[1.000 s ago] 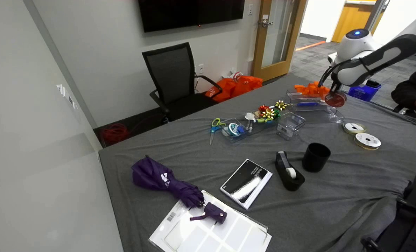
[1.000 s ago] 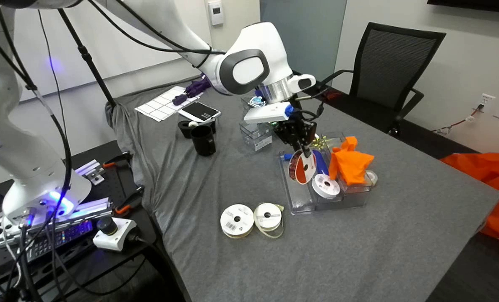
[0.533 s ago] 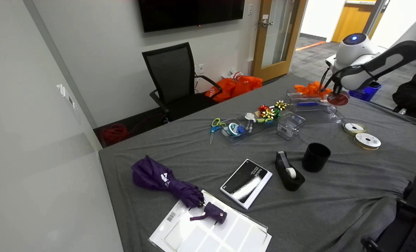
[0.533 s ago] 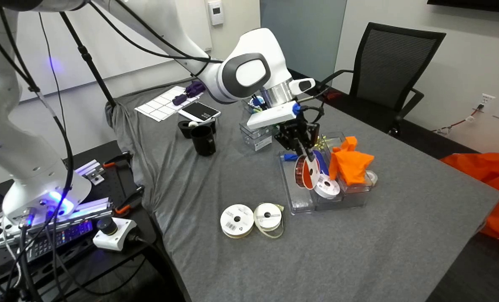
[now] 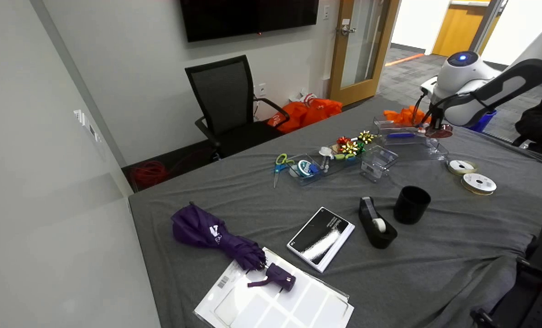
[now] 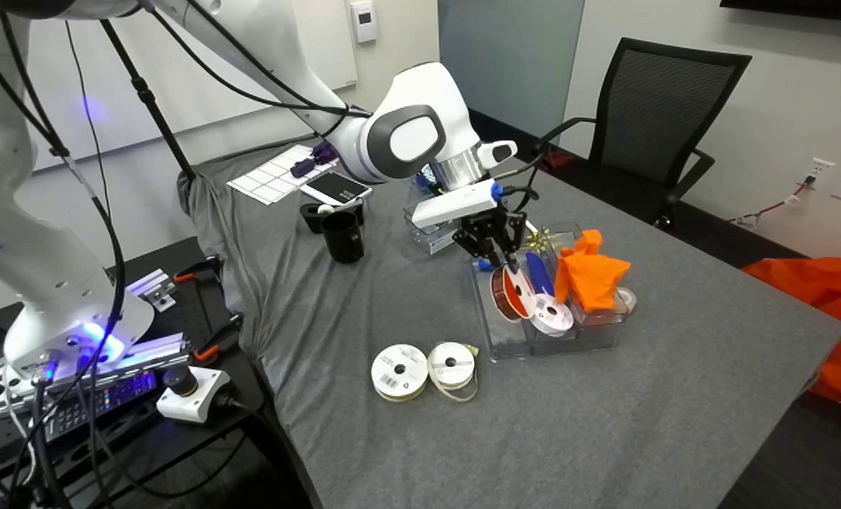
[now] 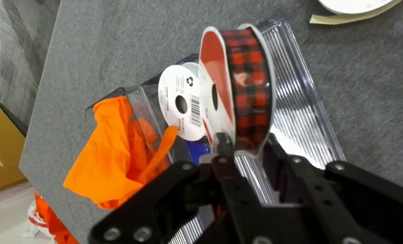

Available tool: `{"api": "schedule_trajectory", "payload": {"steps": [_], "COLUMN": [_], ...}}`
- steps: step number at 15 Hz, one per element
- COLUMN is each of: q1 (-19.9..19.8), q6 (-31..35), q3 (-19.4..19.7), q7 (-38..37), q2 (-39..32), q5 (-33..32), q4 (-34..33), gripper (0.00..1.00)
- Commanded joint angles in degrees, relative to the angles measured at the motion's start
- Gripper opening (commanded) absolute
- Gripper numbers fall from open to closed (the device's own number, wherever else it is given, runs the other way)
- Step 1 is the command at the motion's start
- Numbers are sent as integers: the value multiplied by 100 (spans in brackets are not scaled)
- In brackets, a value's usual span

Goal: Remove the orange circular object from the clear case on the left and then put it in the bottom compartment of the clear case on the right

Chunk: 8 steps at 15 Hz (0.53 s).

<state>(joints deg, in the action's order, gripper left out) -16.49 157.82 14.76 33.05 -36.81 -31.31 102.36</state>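
Pincer grips the ribbon spool by its 2 flat sides, axis across the grip, so it should go in edge first; it is over the clear case, just beside the white spool, touching or apart I cannot tell.

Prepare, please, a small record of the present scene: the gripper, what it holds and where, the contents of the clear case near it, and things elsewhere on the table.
Gripper: closed
Holding: plaid ribbon spool, red and black
Place: appears over the clear case; contact cannot be told
Case contents: white-faced spool, blue item, orange cloth-like bundle sticking out
Elsewhere: black cup, tape dispenser
Status: not yet released
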Motion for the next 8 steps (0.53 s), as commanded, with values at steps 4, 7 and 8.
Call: {"api": "schedule_trajectory", "payload": {"steps": [4, 7, 8], "q1": [-108, -75, -73], "q6": [304, 382, 378], "q3": [-100, -64, -68], "q7": [252, 153, 144], "q2": [231, 188, 185], "q5": [-50, -31, -18], "q4": [514, 511, 510], "gripper": [7, 53, 60]}}
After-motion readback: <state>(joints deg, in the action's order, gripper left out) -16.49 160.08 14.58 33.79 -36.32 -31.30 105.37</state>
